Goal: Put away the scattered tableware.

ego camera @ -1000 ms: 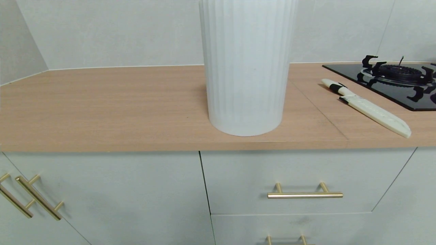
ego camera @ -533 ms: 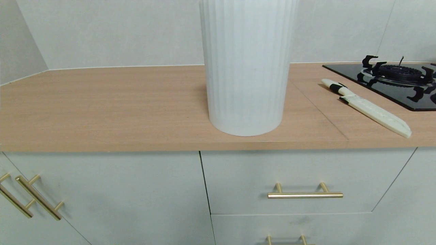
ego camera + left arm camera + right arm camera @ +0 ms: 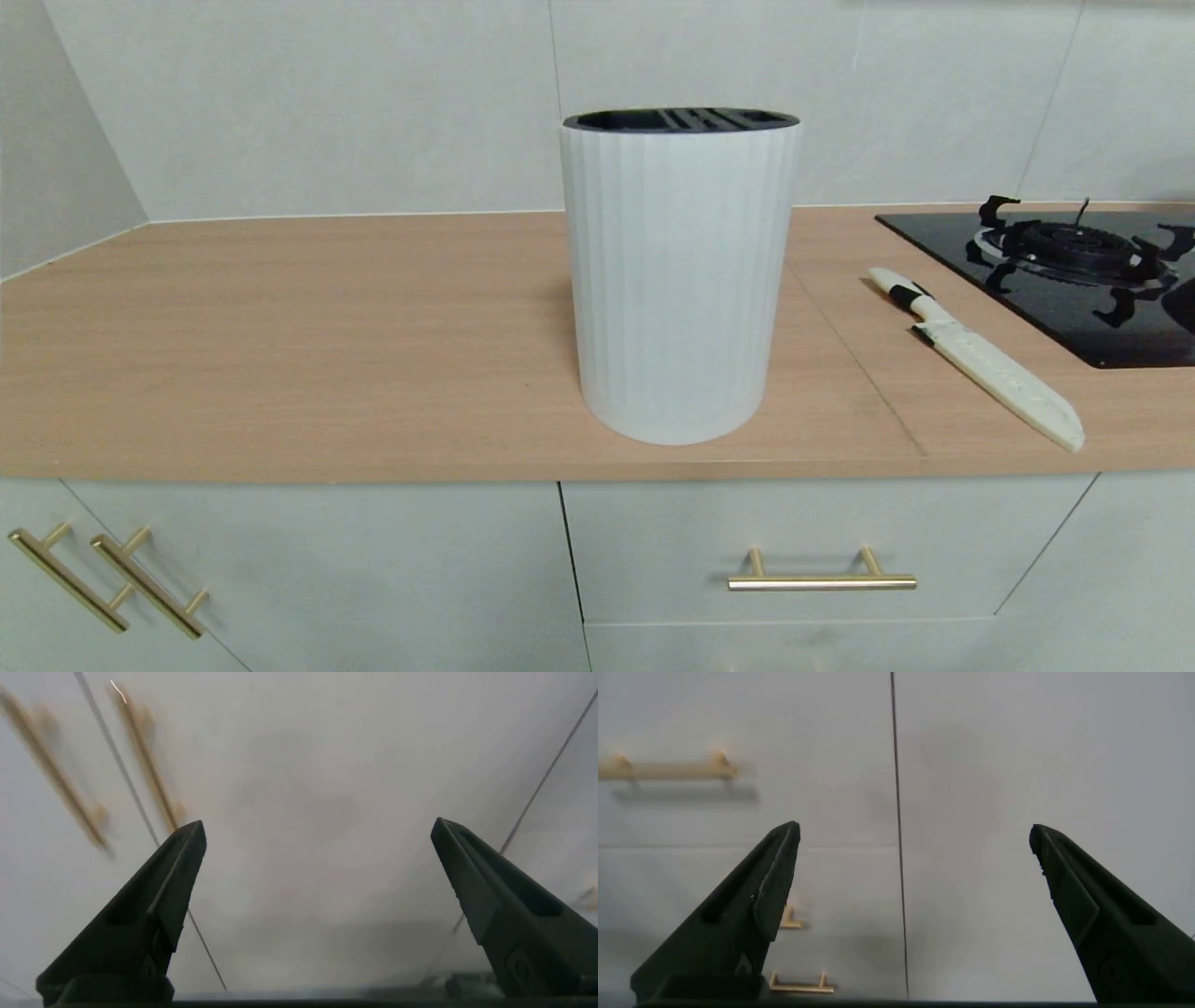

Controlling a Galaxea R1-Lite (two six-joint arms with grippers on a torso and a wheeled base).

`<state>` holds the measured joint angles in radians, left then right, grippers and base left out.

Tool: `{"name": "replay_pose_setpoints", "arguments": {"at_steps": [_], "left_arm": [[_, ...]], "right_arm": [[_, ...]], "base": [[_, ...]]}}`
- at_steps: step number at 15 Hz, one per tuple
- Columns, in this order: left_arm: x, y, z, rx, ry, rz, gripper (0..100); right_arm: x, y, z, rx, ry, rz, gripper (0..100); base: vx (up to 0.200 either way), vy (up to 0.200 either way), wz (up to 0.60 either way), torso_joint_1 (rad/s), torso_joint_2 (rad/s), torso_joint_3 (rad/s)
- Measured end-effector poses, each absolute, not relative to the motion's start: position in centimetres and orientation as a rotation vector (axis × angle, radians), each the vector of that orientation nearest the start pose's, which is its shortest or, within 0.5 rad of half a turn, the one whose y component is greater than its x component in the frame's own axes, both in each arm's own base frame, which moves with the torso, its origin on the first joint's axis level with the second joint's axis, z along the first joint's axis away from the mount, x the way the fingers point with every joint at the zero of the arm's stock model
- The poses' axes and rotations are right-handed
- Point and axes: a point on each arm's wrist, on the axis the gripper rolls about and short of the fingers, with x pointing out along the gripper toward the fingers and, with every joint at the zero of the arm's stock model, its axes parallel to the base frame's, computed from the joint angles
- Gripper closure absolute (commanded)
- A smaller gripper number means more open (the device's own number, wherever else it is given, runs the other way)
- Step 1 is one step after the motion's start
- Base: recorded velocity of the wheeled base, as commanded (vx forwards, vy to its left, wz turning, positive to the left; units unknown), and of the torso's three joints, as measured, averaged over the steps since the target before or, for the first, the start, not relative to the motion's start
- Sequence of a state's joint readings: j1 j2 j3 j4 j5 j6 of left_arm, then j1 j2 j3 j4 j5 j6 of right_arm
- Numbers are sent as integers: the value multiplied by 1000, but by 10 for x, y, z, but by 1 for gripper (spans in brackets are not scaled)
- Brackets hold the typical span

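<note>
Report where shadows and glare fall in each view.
Head view: soft, even light; the knife block throws a faint shadow leftward on the counter; the drawer handle glints. Right wrist view: the cabinet handle casts a soft shadow just below itself. Left wrist view: flat light on the cabinet front, no distinct shadow.

White ribbed holder [image 3: 677, 280] (black slotted top), cream knife [image 3: 990, 371] with black bands, wood-grain counter [image 3: 280, 355].

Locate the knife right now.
Head view: the knife lies flat on the wooden counter, on the robot's right, between the white ribbed holder and the black gas hob, blade tip toward the counter's front edge.
</note>
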<state>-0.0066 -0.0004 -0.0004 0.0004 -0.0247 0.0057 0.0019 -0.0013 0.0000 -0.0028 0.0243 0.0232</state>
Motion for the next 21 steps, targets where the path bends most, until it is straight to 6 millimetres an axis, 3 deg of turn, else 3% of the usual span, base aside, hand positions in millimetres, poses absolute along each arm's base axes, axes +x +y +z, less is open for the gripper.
{"name": "replay_pose_setpoints", "arguments": {"at_steps": [21], "left_arm": [[-23,0,76,6,-1,-30,0]], "right_arm": [[-23,1,76,23,-4,26,0]], "base": [[0,0,0,214,-506,-289]]}}
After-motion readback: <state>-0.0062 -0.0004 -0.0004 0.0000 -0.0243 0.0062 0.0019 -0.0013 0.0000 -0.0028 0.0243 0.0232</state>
